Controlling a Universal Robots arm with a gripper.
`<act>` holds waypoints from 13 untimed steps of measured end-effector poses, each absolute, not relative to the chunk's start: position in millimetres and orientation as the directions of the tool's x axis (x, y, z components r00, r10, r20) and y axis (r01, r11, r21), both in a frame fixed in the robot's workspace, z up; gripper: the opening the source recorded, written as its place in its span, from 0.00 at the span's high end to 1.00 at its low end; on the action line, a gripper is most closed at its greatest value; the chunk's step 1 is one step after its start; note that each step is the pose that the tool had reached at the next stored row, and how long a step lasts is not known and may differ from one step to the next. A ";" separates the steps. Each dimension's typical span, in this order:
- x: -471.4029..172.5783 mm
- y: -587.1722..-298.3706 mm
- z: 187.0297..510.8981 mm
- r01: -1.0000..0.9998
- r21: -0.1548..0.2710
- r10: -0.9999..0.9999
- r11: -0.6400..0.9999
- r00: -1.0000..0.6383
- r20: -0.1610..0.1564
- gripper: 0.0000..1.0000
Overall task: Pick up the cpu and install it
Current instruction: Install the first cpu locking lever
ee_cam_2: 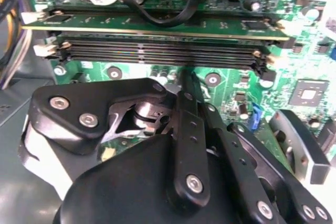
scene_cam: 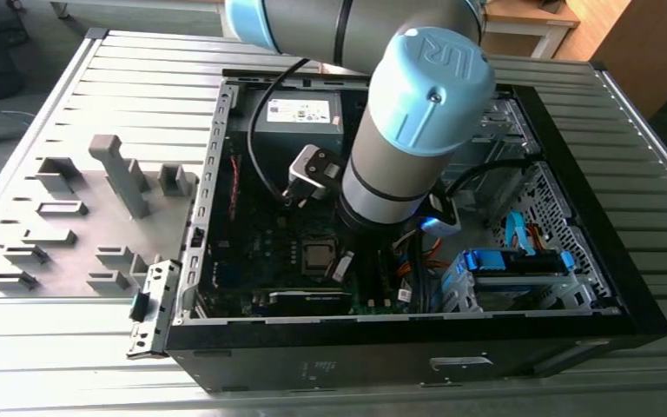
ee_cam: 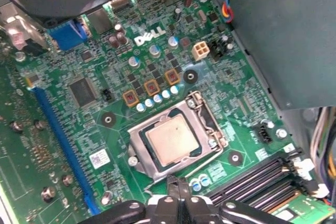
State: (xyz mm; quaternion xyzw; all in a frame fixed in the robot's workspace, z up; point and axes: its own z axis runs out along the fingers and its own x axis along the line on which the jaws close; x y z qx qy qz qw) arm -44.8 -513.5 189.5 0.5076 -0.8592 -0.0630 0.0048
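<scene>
The cpu (ee_cam: pixel 172 141), a small tan-grey square chip, lies flat in the metal frame of the motherboard socket (ee_cam: pixel 202 113). In the exterior view the cpu (scene_cam: pixel 313 254) sits mid-board inside the open computer case (scene_cam: pixel 611 287). My gripper (ee_cam: pixel 178 190) hovers just beside the socket's edge, between the socket and the memory slots, a short way above the board. Its black fingertips are pressed together with nothing between them. In the second wrist view the gripper (ee_cam_2: pixel 185 80) points at the board just before the memory slots (ee_cam_2: pixel 163 52).
A grey power-supply box (scene_cam: pixel 299 117) fills the case's far end. A green memory stick (ee_cam_2: pixel 157 24) stands in a slot with black cables over it. A long blue slot (ee_cam: pixel 63 145), a blue drive cage (scene_cam: pixel 519 261) and grey fixtures (scene_cam: pixel 79 217) outside the case are nearby.
</scene>
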 end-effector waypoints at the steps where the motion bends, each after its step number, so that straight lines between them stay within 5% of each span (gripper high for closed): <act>1: -45.2 -513.5 189.5 -0.872 0.117 -0.873 0.476 -0.485 -0.062 0.89; 13: -46.5 -513.5 195.5 -0.872 0.127 -0.871 0.473 -0.485 -0.082 0.89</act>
